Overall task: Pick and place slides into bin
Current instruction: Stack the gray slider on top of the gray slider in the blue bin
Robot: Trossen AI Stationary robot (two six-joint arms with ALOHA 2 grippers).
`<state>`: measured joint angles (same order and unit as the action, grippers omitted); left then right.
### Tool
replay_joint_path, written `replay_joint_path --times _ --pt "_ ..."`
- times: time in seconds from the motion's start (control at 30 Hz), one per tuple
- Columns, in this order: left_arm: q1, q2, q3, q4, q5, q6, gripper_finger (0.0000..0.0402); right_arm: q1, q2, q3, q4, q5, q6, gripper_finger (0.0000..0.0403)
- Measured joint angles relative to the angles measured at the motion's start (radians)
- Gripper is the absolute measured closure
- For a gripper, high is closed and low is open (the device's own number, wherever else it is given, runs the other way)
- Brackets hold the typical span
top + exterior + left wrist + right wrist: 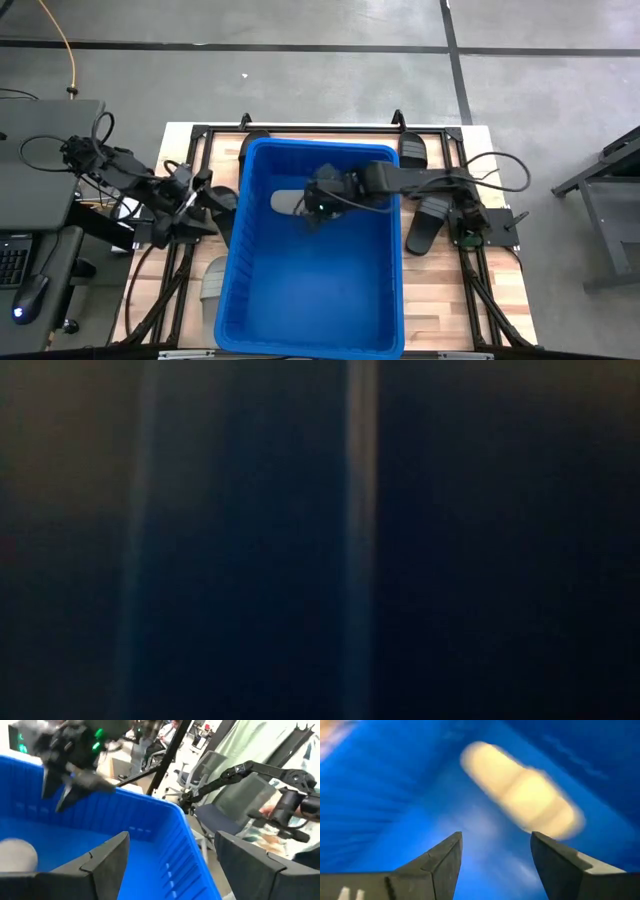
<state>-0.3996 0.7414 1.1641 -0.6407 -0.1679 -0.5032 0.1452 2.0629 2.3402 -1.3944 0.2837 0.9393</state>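
Observation:
The blue bin (310,290) stands in the middle of the table. One light beige slide (520,790) lies flat on the bin's floor near its far left corner (285,203). My right gripper (496,837) hangs open above the bin's far half (314,212), over the beige slide and clear of it. My left gripper (172,840) stands open and holds nothing beside the bin's left wall (200,200). Black slides lie on the table at the right (430,222), the far right (413,152) and the far left (252,148). A grey slide (213,282) lies left of the bin.
The bin's tall walls (150,820) stand between the two arms and block the low view. Another black slide (222,200) lies just by my left gripper. Cables and a desk (40,170) sit beyond the table's left edge; chairs and a person show in the room behind.

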Motion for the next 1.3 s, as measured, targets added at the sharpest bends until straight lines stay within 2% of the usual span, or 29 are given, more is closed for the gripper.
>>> replay_joint_path --times 0.1,0.2,0.3,0.4,0.47,0.53,0.7,0.8,0.9,1.07,1.2,1.3 --pt "0.000 0.015 0.000 -0.054 -0.038 -0.044 0.0119 0.051 -0.050 -0.059 0.180 -0.063 -0.110 0.0180" --pt "0.000 0.025 0.000 -0.147 -0.066 -0.115 0.0119 0.101 -0.068 -0.068 0.287 -0.111 -0.187 0.0181" --pt "0.000 0.039 0.000 -0.244 -0.123 -0.177 0.0119 0.143 -0.079 -0.043 0.243 -0.097 -0.315 0.0180" --pt "0.000 0.052 0.000 -0.317 -0.164 -0.256 0.0119 0.193 -0.106 -0.035 0.148 -0.053 -0.246 0.0181" --pt "0.000 0.059 0.000 -0.328 -0.187 -0.271 0.0119 0.238 -0.112 -0.036 0.098 0.057 -0.214 0.0180" --pt "0.000 0.069 0.000 -0.328 -0.189 -0.272 0.0119 0.283 -0.112 -0.039 0.030 0.128 -0.193 0.0179" --pt "-0.018 0.079 0.000 -0.316 -0.122 -0.345 0.0119 0.391 -0.128 -0.039 0.089 0.110 -0.212 0.0180" --pt "-0.098 0.111 0.001 -0.278 -0.115 -0.407 0.0119 0.461 -0.137 -0.040 0.109 0.120 -0.214 0.0180" --pt "-0.219 0.159 0.014 -0.314 -0.137 -0.468 0.0119 0.526 -0.169 -0.040 0.164 0.181 -0.201 0.0180" --pt "-0.439 0.247 0.046 -0.486 -0.164 -0.618 0.0119 0.611 -0.210 -0.039 0.313 0.361 -0.213 0.0179" --pt "-0.616 0.319 0.055 -0.550 -0.164 -0.742 0.0119 0.643 -0.212 -0.039 0.231 0.478 -0.113 0.0179" --pt "-0.749 0.383 0.055 -0.545 -0.167 -0.800 0.0119 0.646 -0.209 -0.039 0.121 0.511 0.034 0.0178"
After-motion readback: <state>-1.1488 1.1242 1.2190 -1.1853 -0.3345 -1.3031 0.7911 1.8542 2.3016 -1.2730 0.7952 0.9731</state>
